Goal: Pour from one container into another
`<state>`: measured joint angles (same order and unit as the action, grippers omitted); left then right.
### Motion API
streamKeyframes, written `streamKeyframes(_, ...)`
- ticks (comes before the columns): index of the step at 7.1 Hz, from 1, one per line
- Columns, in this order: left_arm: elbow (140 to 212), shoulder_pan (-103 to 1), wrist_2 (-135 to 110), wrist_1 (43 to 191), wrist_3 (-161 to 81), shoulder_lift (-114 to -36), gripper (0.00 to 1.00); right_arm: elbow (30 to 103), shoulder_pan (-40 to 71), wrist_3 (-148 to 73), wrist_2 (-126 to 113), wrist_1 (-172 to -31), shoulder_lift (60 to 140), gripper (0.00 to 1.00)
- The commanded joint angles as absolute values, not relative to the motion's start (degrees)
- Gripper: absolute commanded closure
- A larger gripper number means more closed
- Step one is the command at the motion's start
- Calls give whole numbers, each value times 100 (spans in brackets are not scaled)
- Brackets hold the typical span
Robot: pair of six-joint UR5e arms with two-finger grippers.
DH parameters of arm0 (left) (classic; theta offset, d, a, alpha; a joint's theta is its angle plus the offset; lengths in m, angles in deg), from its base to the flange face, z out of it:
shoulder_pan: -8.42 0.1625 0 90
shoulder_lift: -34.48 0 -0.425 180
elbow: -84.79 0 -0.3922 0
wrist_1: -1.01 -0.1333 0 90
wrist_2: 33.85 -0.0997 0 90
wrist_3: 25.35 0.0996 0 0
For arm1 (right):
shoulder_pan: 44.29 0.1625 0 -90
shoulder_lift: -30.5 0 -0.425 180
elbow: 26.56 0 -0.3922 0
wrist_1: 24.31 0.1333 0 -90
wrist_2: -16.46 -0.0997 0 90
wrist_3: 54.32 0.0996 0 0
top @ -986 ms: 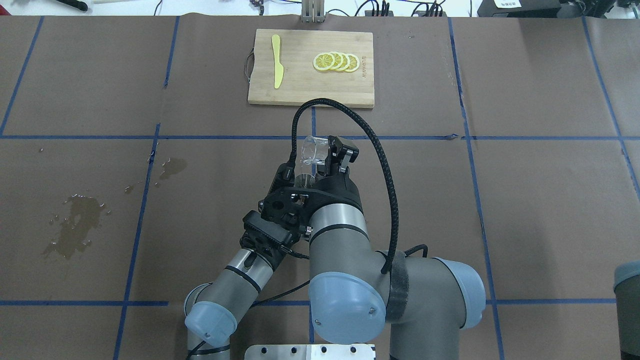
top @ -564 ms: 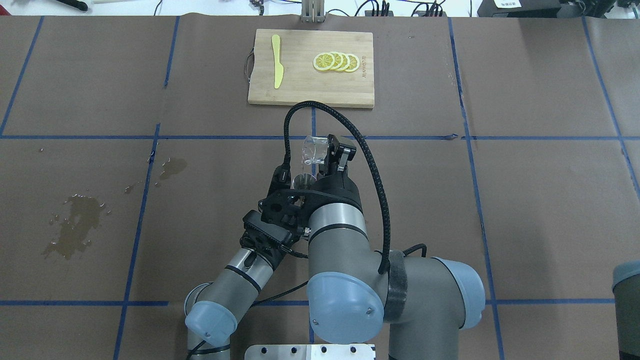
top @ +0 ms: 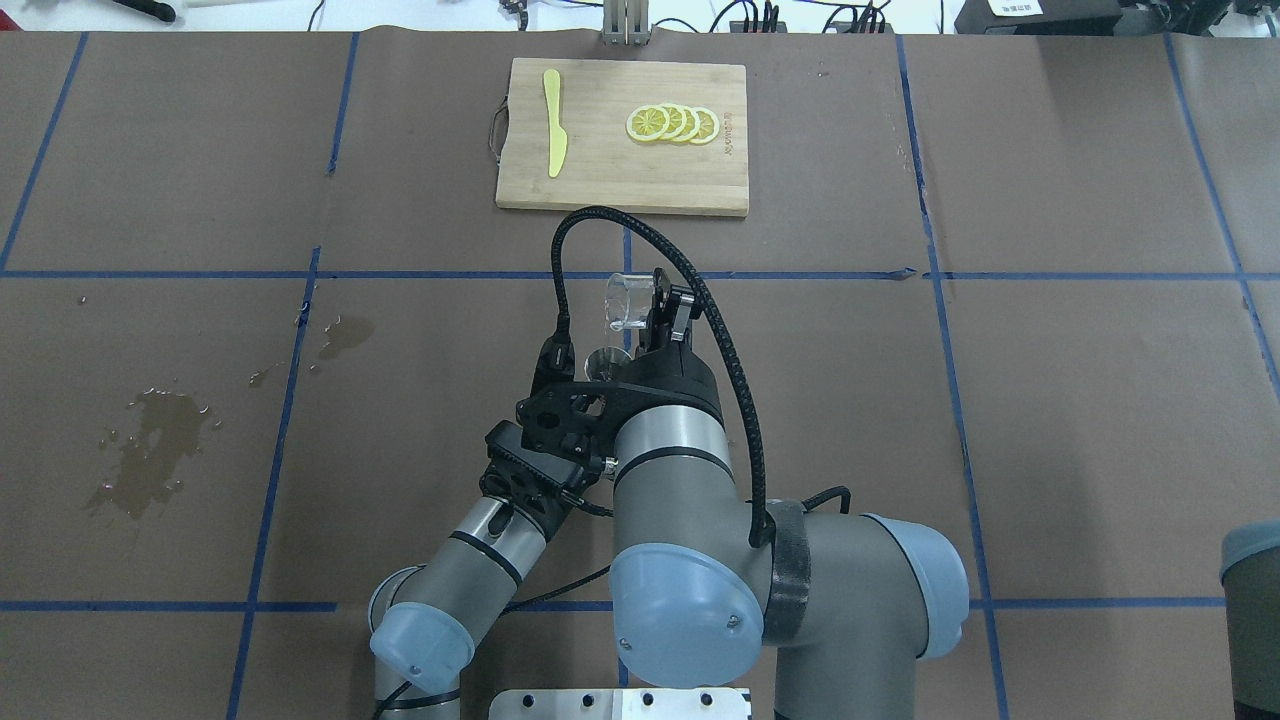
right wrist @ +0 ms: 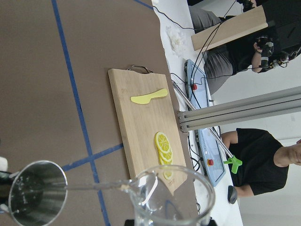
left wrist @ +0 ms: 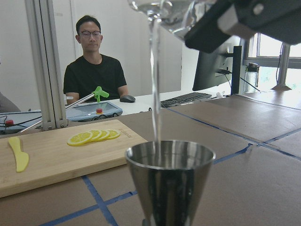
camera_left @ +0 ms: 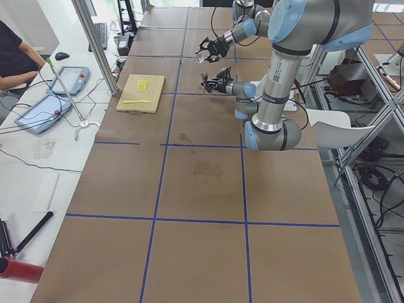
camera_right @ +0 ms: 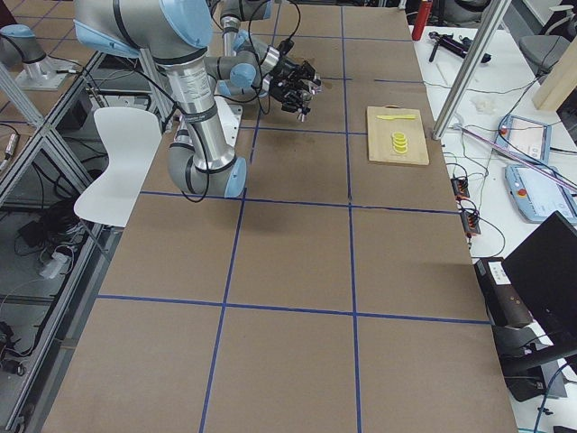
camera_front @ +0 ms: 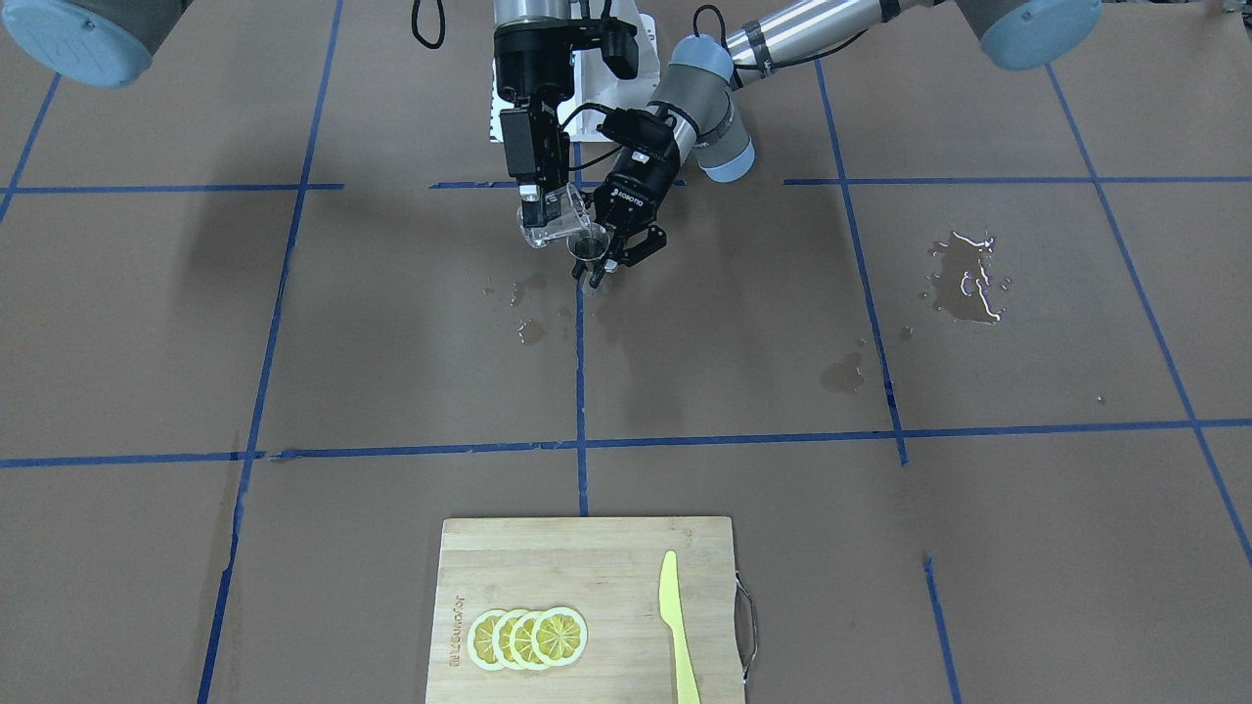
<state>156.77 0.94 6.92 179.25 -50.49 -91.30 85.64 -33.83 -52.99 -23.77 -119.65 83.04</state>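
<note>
Above the brown table (top: 1000, 400), the right gripper (camera_front: 535, 213) clamped a tilted clear glass measuring cup (camera_front: 559, 221), water (left wrist: 154, 94) streaming into the silvery steel jigger (left wrist: 169, 181) gripped by the left gripper (camera_front: 612, 260).

A table covered in brown paper (top: 1050, 400) and gridded with blue tape (camera_front: 581, 391) fills the room's middle, with the robot's white stand (camera_right: 122, 162) at 1 long side, a white desk (camera_left: 25, 164) and aluminium posts (camera_left: 95, 44) along the other, and plain white walls (left wrist: 14, 56) and daylit windows (left wrist: 270, 47) beyond.
</note>
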Motion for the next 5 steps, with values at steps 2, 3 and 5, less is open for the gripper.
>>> streamKeyframes(2, 15677, 95, 684, 17925, -5049, -9129, 100, 8568, -3383, -5624, -2370, -11967, 8262, 100)
streamKeyframes(3, 15677, 95, 675, 17925, -5049, -9129, 100, 8568, -3383, -5704, -2370, -11967, 8244, 100)
streamKeyframes(5, 15677, 86, 675, 17925, -5049, -9129, 100, 8568, -3365, -5932, -2370, -11967, 8244, 100)
